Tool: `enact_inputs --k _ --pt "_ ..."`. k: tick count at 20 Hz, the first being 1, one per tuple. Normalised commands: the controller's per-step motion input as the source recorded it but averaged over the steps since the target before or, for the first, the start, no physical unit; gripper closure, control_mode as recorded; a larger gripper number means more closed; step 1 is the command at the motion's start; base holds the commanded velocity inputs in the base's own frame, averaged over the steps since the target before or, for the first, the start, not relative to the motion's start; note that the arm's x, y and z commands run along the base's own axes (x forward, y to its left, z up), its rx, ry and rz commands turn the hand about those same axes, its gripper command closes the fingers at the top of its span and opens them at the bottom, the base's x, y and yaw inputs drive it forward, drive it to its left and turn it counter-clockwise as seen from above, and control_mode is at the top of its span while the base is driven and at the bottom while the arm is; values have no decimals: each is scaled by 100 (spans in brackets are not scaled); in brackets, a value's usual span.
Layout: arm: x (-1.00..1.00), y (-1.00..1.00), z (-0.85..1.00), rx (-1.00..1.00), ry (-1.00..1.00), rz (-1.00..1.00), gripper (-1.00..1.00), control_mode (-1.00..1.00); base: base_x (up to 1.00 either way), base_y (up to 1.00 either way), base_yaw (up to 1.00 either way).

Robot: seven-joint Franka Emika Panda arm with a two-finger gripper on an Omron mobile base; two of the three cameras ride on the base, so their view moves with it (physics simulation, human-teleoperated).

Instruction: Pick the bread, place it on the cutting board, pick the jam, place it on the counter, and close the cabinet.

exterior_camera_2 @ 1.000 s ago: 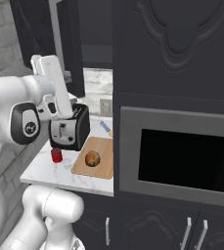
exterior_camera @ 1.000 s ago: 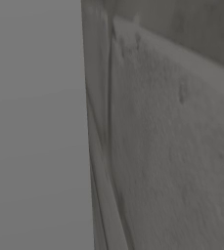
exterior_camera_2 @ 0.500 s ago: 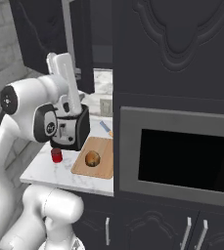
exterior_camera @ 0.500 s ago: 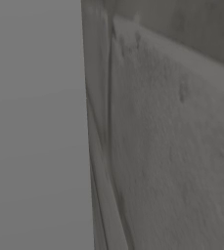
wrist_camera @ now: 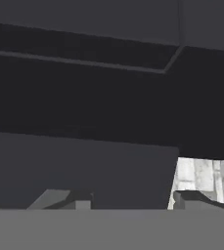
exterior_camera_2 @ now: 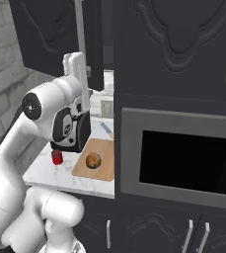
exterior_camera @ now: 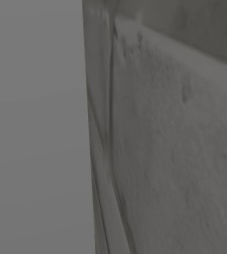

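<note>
Arm (exterior_camera_2: 50, 108) swung up (cabinet door (exterior_camera_2: 92, 42) ajar).

Kitchen: dark cabinets (exterior_camera_2: 178, 44), built-in microwave (exterior_camera_2: 183, 158), marble counter (exterior_camera_2: 50, 173).

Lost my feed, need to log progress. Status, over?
Gripper open, empty, raised by the open cabinet door. Bread on cutting board, jam on counter. Cabinet not yet closed.

On the white marble bench (exterior_camera_2: 45, 173), the round brown bread roll (exterior_camera_2: 93, 160) lies on the wooden cutting board (exterior_camera_2: 104, 168); the small red jam jar (exterior_camera_2: 57, 157) stands left of it, before the black toaster (exterior_camera_2: 80, 136).
</note>
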Motion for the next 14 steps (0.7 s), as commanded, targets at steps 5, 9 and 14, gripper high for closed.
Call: enact_inputs --k 5,9,14 --pt "46 -3 -2 11 -10 2 -100 -100 0 0 0" --pt "48 0 -4 9 -5 1 -100 -100 0 0 0" --pt "51 0 -5 8 -4 1 -100 -100 0 0 0"
